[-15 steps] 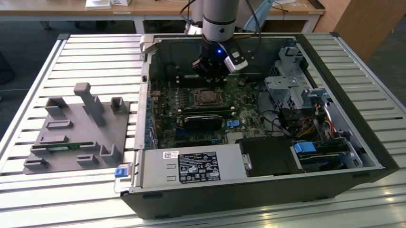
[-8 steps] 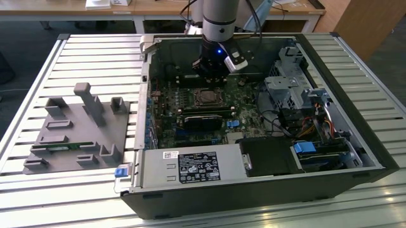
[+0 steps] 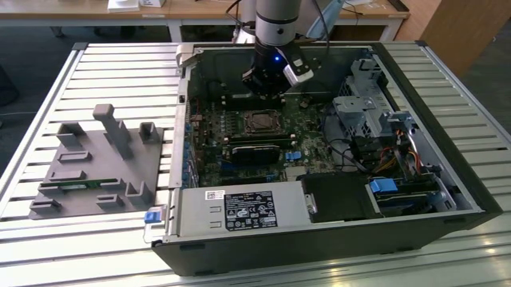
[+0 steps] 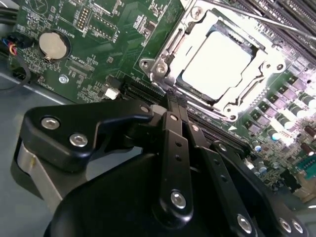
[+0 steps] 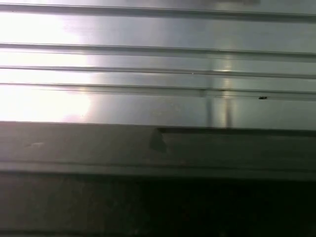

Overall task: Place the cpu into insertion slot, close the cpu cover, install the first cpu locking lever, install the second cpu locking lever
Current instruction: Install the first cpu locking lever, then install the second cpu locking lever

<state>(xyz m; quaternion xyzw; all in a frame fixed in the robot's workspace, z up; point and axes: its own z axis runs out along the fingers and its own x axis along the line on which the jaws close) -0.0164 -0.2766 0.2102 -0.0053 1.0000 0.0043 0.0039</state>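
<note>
Landmark: the socket (image 3: 262, 122) on the green motherboard (image 3: 239, 149) inside the open computer case (image 3: 335, 233); all places below are given from it.

Gripper: in the exterior view the gripper (image 3: 267, 95) hangs just above the far side of the socket, on the arm (image 3: 278, 24) that comes down into the case. In the second wrist view the gripper (image 4: 175, 101) has its two black fingers (image 4: 173, 128) pressed together with nothing between them, and the tips are near the edge of the socket, not touching it as far as I can see.

Cpu: in the second wrist view the cpu (image 4: 219, 61) lies flat in the socket, its pale metal top very bright. In the exterior view the cpu (image 3: 262, 122) is a small dull square in the middle of the socket.

Cpu cover: in the second wrist view the cpu cover (image 4: 207, 22) lies down around the cpu, and its square opening shows the chip's top.

Locking levers: a thin metal rod (image 4: 256, 19) runs along the far side of the socket in the second wrist view; whether it is latched I cannot tell.

Second wrist view, beside the socket: a round coin battery (image 4: 52, 45) stands well apart on the board.

Exterior view, away from the socket: a silver-grey power supply box (image 3: 243, 209) with a label at the near side of the case, and a grey fixture (image 3: 96, 167) on the slatted table (image 3: 64, 239), outside the case on the exterior view's left.

First wrist view: bright metal slats (image 5: 158, 64) and a dark band; the socket is not to be placed from it.
</note>
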